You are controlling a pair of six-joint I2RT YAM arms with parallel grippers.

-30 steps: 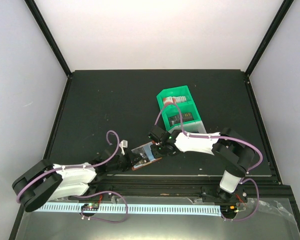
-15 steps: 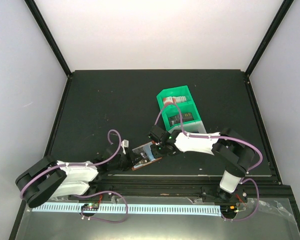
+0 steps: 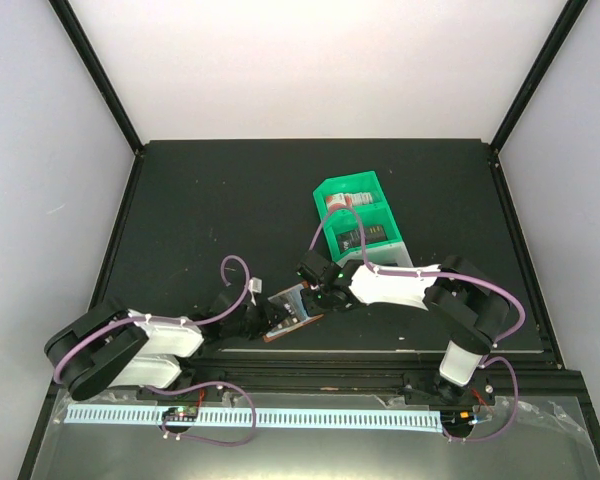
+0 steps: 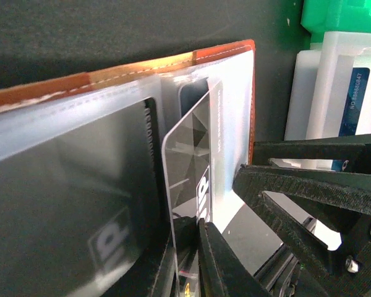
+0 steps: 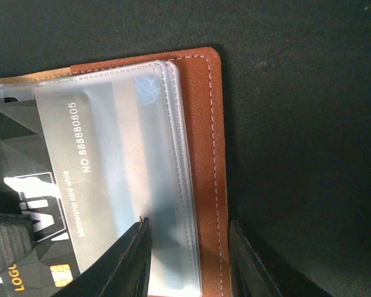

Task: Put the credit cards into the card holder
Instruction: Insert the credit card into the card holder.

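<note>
L tool [image 3: 264, 321] low, prob. on card [image 4: 190, 162]

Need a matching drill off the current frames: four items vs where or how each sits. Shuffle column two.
Column 1
1. dark card
2. card holder
3. green tray
4. right gripper

Column 2
A. lying open, brown cover underneath
B. on edge, pinched by the left gripper, at a clear sleeve
C. farther back than the holder, cards inside
D. straddling the holder's edge

Pairs: 1-B, 2-A, 3-C, 4-D
</note>
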